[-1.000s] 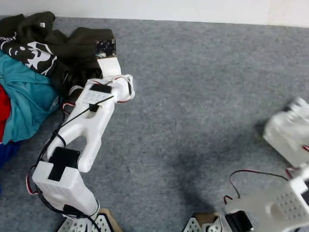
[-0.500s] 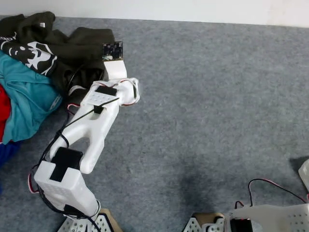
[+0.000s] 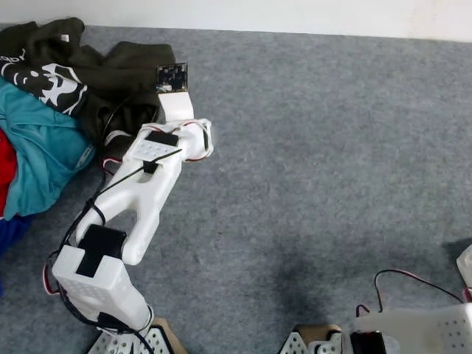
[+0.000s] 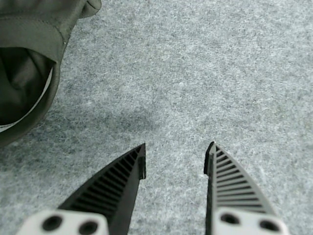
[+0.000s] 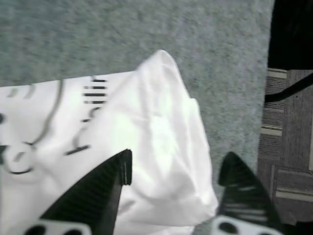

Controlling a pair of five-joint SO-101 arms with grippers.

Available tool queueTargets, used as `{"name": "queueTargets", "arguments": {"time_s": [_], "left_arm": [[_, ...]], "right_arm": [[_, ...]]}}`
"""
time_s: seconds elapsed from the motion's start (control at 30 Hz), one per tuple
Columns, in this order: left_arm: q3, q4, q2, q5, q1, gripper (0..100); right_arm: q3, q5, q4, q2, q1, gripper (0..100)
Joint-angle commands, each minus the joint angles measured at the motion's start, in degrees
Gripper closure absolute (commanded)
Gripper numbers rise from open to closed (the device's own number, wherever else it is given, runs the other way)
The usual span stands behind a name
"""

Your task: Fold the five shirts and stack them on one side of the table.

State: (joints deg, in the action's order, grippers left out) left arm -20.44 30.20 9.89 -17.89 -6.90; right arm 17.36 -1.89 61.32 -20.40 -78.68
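Picking-up stage, nothing folded yet: the left end effector [image 4: 177, 147] gapes empty over the grey carpeted table [image 3: 310, 147], just beside the dark olive shirt [image 4: 24, 58] heaped at ten o'clock. The right end effector [image 5: 178, 156], also open and empty, hangs above a white printed shirt [image 5: 146, 122]. The next move is probably to grip fabric.

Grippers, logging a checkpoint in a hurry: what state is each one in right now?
Left gripper: open, holding nothing.
Right gripper: open, over the white shirt.

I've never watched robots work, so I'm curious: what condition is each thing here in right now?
left gripper: open, empty, over bare table
right gripper: open, above white shirt
white shirt: lying on table, not gripped
dark shirt: crumpled, unfolded
teal shirt: crumpled, unfolded
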Motion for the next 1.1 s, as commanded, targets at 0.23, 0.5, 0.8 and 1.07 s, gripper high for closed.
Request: {"name": "queueTargets", "arguments": {"time_s": [0.23, 0.5, 0.8, 1.07], "left_arm": [[0.2, -0.5, -0.5, -0.4, -0.6, 78], [0.3, -0.5, -0.6, -0.4, -0.5, 78], [0.3, -0.5, -0.6, -0.4, -0.5, 78], [0.3, -0.5, -0.6, -0.4, -0.5, 78]], "right_arm": [[-3.1, 1.8, 0.3, 0.6, 8.0, 99.3], [-12.1, 1.1, -1.5, 0.7, 8.4, 99.2], [-18.3, -2.0, 2.4, 1.1, 9.0, 99.2], [-12.6, -4.4, 4.3, 6.5, 9.1, 99.2]]}}
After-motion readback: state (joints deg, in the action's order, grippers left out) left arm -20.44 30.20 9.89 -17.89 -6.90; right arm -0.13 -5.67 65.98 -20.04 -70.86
